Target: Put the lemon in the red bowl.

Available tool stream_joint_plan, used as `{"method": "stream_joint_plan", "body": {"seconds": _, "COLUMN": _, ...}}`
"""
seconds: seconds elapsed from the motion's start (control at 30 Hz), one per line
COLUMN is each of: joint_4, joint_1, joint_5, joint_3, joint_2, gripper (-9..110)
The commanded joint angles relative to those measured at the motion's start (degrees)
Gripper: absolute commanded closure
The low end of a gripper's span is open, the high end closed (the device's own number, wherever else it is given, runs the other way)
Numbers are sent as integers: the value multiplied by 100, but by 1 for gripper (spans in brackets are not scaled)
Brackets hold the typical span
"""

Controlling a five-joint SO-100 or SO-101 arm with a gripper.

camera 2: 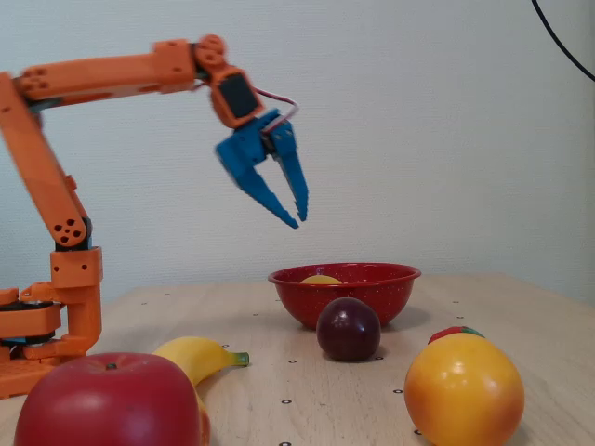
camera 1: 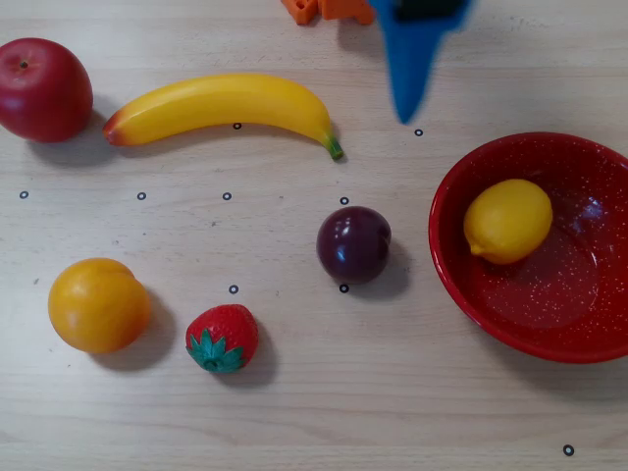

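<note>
The pale wooden counter [camera 1: 412,412] carries everything, and the red bowl [camera 1: 461,285] serves as the landmark at the right edge of the overhead view. The orange arm [camera 2: 56,139] rises from the left in the fixed view and reaches out high above the counter. Its blue end effector [camera 2: 299,216] hangs in the air above and to the left of the red bowl, fingers slightly apart and holding nothing.

In the overhead view, the banana [camera 1: 226,106] lies well left of the bowl toward the top, its green tip pointing bowlward. The red apple [camera 1: 41,88] sits farther left still, at the top corner. The orange [camera 1: 96,304] rests far left of the bowl, low in the view. The lemon [camera 1: 507,221] lies inside the red bowl, against its upper left wall. The dark plum [camera 1: 353,243] stands just left of the bowl's rim. The strawberry [camera 1: 223,338] sits between the orange and the plum, lower.
</note>
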Motion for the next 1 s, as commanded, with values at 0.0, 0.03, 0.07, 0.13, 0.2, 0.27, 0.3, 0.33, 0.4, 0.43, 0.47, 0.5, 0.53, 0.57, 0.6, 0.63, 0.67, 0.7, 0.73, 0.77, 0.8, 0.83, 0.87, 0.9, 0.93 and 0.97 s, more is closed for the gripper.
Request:
{"method": "stream_joint_plan", "body": {"seconds": 0.0, "joint_4": -237, "joint_1": -387, "joint_5": 281, "joint_3": 264, "joint_2": 888, "gripper": 101}}
{"method": "stream_joint_plan", "body": {"seconds": 0.03, "joint_4": -211, "joint_1": -536, "joint_5": 281, "joint_3": 431, "joint_2": 1046, "gripper": 101}}
{"method": "stream_joint_plan", "body": {"seconds": 0.07, "joint_4": -281, "joint_1": -686, "joint_5": 255, "joint_3": 659, "joint_2": 1213, "gripper": 101}}
{"method": "stream_joint_plan", "body": {"seconds": 0.13, "joint_4": -527, "joint_1": -949, "joint_5": 229, "joint_3": 1178, "joint_2": 1582, "gripper": 101}}
{"method": "stream_joint_plan", "body": {"seconds": 0.2, "joint_4": -809, "joint_1": -1125, "joint_5": 281, "joint_3": 1802, "joint_2": 2057, "gripper": 101}}
{"method": "stream_joint_plan", "body": {"seconds": 0.27, "joint_4": -1002, "joint_1": -1266, "joint_5": 316, "joint_3": 2382, "joint_2": 2505, "gripper": 101}}
{"method": "stream_joint_plan", "body": {"seconds": 0.3, "joint_4": -1160, "joint_1": -1327, "joint_5": 334, "joint_3": 2707, "joint_2": 2751, "gripper": 101}}
{"method": "stream_joint_plan", "body": {"seconds": 0.33, "joint_4": -1345, "joint_1": -1362, "joint_5": 378, "joint_3": 3085, "joint_2": 3041, "gripper": 101}}
{"method": "stream_joint_plan", "body": {"seconds": 0.4, "joint_4": -1635, "joint_1": -1406, "joint_5": 404, "joint_3": 3744, "joint_2": 3560, "gripper": 101}}
{"method": "stream_joint_plan", "body": {"seconds": 0.43, "joint_4": -1679, "joint_1": -1406, "joint_5": 413, "joint_3": 3999, "joint_2": 3762, "gripper": 101}}
{"method": "stream_joint_plan", "body": {"seconds": 0.47, "joint_4": -1784, "joint_1": -1406, "joint_5": 396, "joint_3": 4271, "joint_2": 3964, "gripper": 101}}
{"method": "stream_joint_plan", "body": {"seconds": 0.5, "joint_4": -1916, "joint_1": -1397, "joint_5": 378, "joint_3": 4544, "joint_2": 4131, "gripper": 101}}
{"method": "stream_joint_plan", "body": {"seconds": 0.53, "joint_4": -2039, "joint_1": -1380, "joint_5": 378, "joint_3": 4816, "joint_2": 4298, "gripper": 101}}
{"method": "stream_joint_plan", "body": {"seconds": 0.57, "joint_4": -2206, "joint_1": -1380, "joint_5": 378, "joint_3": 5106, "joint_2": 4465, "gripper": 101}}
{"method": "stream_joint_plan", "body": {"seconds": 0.6, "joint_4": -2426, "joint_1": -1380, "joint_5": 352, "joint_3": 5370, "joint_2": 4588, "gripper": 101}}
{"method": "stream_joint_plan", "body": {"seconds": 0.63, "joint_4": -2646, "joint_1": -1380, "joint_5": 325, "joint_3": 5607, "joint_2": 4693, "gripper": 101}}
{"method": "stream_joint_plan", "body": {"seconds": 0.67, "joint_4": -2839, "joint_1": -1362, "joint_5": 325, "joint_3": 5845, "joint_2": 4799, "gripper": 101}}
{"method": "stream_joint_plan", "body": {"seconds": 0.7, "joint_4": -3059, "joint_1": -1327, "joint_5": 343, "joint_3": 6100, "joint_2": 4931, "gripper": 101}}
{"method": "stream_joint_plan", "body": {"seconds": 0.73, "joint_4": -3287, "joint_1": -1310, "joint_5": 369, "joint_3": 6337, "joint_2": 5045, "gripper": 101}}
{"method": "stream_joint_plan", "body": {"seconds": 0.77, "joint_4": -3489, "joint_1": -1283, "joint_5": 378, "joint_3": 6557, "joint_2": 5150, "gripper": 101}}
{"method": "stream_joint_plan", "body": {"seconds": 0.8, "joint_4": -3691, "joint_1": -1257, "joint_5": 387, "joint_3": 6759, "joint_2": 5238, "gripper": 101}}
{"method": "stream_joint_plan", "body": {"seconds": 0.83, "joint_4": -3858, "joint_1": -1230, "joint_5": 396, "joint_3": 6943, "joint_2": 5326, "gripper": 101}}
{"method": "stream_joint_plan", "body": {"seconds": 0.87, "joint_4": -3990, "joint_1": -1204, "joint_5": 404, "joint_3": 7110, "joint_2": 5405, "gripper": 101}}
{"method": "stream_joint_plan", "body": {"seconds": 0.9, "joint_4": -4104, "joint_1": -1178, "joint_5": 404, "joint_3": 7277, "joint_2": 5502, "gripper": 101}}
{"method": "stream_joint_plan", "body": {"seconds": 0.93, "joint_4": -4192, "joint_1": -1160, "joint_5": 404, "joint_3": 7418, "joint_2": 5590, "gripper": 101}}
{"method": "stream_joint_plan", "body": {"seconds": 0.97, "joint_4": -4122, "joint_1": -1143, "joint_5": 378, "joint_3": 7479, "joint_2": 5687, "gripper": 101}}
